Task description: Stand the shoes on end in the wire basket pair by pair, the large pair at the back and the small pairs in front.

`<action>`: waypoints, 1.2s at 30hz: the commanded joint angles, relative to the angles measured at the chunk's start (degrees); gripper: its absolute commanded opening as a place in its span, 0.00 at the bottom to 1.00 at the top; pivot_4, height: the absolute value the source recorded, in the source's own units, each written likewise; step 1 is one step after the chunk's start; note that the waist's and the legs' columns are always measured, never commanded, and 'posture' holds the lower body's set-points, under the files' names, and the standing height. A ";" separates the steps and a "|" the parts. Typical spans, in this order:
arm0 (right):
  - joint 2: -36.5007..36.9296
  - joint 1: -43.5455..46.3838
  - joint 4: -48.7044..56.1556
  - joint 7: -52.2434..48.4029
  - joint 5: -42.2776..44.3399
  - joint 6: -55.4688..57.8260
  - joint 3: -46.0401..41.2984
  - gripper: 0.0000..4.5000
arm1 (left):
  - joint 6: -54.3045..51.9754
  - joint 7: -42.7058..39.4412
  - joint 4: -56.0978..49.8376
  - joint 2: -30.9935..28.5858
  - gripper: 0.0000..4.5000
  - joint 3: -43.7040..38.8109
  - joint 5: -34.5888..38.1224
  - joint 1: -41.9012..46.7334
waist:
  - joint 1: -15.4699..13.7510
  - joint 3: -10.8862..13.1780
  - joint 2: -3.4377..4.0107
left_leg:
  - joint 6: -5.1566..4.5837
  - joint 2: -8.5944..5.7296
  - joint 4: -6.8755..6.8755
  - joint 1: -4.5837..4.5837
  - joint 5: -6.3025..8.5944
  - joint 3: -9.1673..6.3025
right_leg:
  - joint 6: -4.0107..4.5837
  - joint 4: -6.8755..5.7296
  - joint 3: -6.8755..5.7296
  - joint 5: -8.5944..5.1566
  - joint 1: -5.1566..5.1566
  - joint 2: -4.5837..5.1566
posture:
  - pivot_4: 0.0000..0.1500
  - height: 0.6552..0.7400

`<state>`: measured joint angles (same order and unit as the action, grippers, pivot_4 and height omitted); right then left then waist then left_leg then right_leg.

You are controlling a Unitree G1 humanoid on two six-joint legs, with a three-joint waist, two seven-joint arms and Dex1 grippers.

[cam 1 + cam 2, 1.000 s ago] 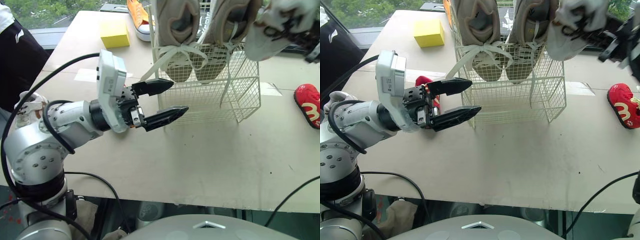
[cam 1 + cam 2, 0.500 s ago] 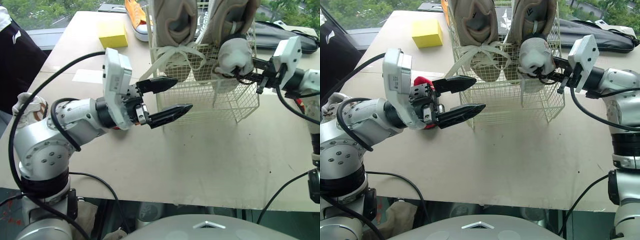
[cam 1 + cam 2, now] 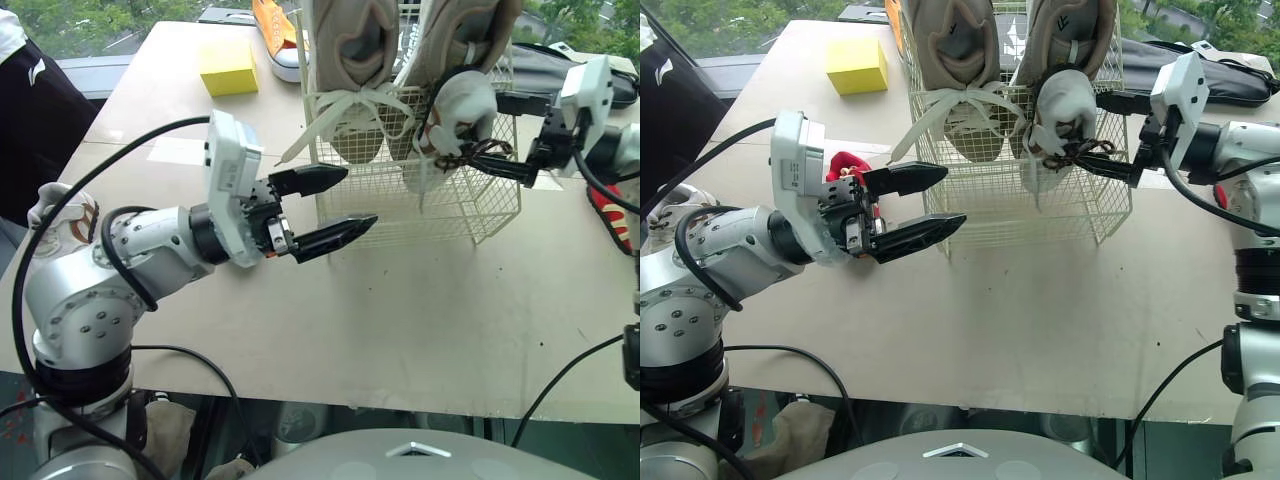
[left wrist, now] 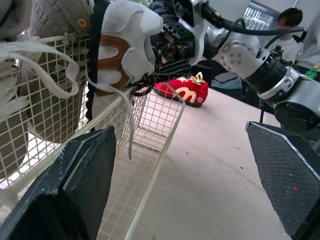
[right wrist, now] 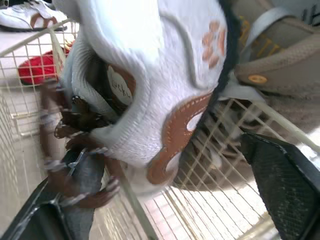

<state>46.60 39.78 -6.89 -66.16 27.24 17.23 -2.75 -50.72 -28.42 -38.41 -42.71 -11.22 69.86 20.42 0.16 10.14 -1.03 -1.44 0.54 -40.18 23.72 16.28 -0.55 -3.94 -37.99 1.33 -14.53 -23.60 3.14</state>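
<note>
Right gripper [image 3: 485, 132] is spreading its fingers, letting go of the small white shoe [image 3: 458, 105]. We're watching it drop from overhead into the wire basket [image 3: 480, 215], fronting the beige pair [image 3: 350, 50]. First small shoe is landing; left gripper [image 3: 360, 197] is hovering open-fingered, empty.

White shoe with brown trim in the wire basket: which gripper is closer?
Right. The right gripper is right at the small white shoe with brown trim; the left gripper hovers outside the white wire basket, at its opposite side.
</note>
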 commanded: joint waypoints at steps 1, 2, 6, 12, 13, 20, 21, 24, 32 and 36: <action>4.04 -1.05 4.94 -0.25 1.73 3.44 -4.48 0.95 | 1.30 -0.01 -1.77 -0.84 1.00 -1.44 1.03 -0.38 | -0.10 0.00 0.00 | 0.00 0.00 0.00 0.00 0.00 -0.02 | 0.00 0.01 -0.01 0.00 0.00 0.00 | 1.00 1.00; 4.95 -1.74 6.53 0.08 2.27 4.48 -5.27 0.95 | 1.39 -0.18 -1.65 -0.89 1.00 -1.36 1.01 -0.48 | -0.10 0.00 0.00 | 0.00 0.01 0.01 0.01 0.00 -0.02 | 0.01 0.02 -0.02 0.00 0.00 0.00 | 1.00 1.00; 7.76 -4.96 11.68 2.30 2.06 7.45 -7.44 0.95 | 1.85 -0.90 -1.36 -0.93 1.00 -0.94 0.36 -0.91 | -0.09 0.00 0.00 | -0.01 0.01 0.01 0.00 0.01 0.00 | 0.01 0.02 0.00 0.00 0.00 -0.01 | 1.00 1.00; 11.58 -7.80 12.31 11.32 -3.59 11.66 -10.31 0.95 | 2.41 -1.36 -0.94 -1.05 1.00 -0.92 0.06 -1.03 | 0.06 0.00 0.00 | -0.02 0.01 0.01 -0.02 0.01 0.05 | 0.01 0.00 0.04 0.00 0.00 -0.02 | 1.00 1.00; 12.04 -8.90 12.25 12.33 -6.51 10.01 -8.54 0.95 | 2.35 -1.21 -0.77 -0.93 1.00 -1.01 0.49 -1.09 | 0.06 0.00 0.00 | -0.02 0.01 0.01 -0.01 0.01 0.04 | 0.01 0.01 0.03 -0.01 0.00 -0.03 | 1.00 1.00; 10.01 -13.51 15.24 10.25 -10.11 7.49 -1.42 0.95 | 2.01 -2.58 0.26 -2.25 1.00 -1.79 0.48 -1.12 | 0.41 0.00 0.01 | -0.01 0.00 0.01 -0.02 0.01 0.09 | 0.00 -0.01 0.07 0.00 0.00 -0.05 | 1.00 1.00; 9.70 -14.05 16.34 9.51 -9.25 7.80 -1.34 0.95 | 1.94 -2.68 0.21 -2.56 1.00 -2.08 0.65 -1.30 | 0.43 0.00 0.01 | -0.01 0.01 0.01 -0.02 0.01 0.08 | 0.00 -0.01 0.06 0.00 -0.01 -0.06 | 1.00 1.00; 7.56 -15.32 21.60 7.92 -4.02 10.78 -2.37 0.95 | 1.55 -2.17 -0.28 -3.90 1.00 -3.69 1.99 -2.86 | 0.81 0.00 0.01 | -0.02 0.06 0.03 -0.03 0.01 0.07 | 0.01 0.00 0.06 -0.01 -0.01 -0.11 | 1.00 1.00; 1.76 -16.31 30.06 11.40 2.22 16.61 -2.48 0.95 | 2.35 1.13 -1.80 -5.76 1.00 -9.77 4.38 -10.61 | 0.77 0.02 0.06 | -0.18 0.05 0.11 -0.11 0.11 -0.02 | 0.01 -0.03 0.15 0.00 -0.03 -0.13 | 1.00 1.00; 4.57 -23.24 30.02 6.58 4.75 12.80 -12.28 0.95 | 3.42 5.43 2.63 -4.35 1.00 -18.74 8.46 -15.36 | 0.07 0.02 0.05 | -0.08 0.03 0.10 -0.10 0.06 -0.04 | 0.01 -0.01 0.12 0.00 -0.02 -0.08 | 1.00 1.00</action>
<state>49.15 17.89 22.01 -57.02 29.18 32.00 -6.71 -49.29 -24.97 -37.99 -47.44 -23.97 75.86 6.18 0.23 10.16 -0.98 -1.46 0.57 -40.07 23.68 16.30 -0.63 -3.93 -37.96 1.39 -14.54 -23.63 3.10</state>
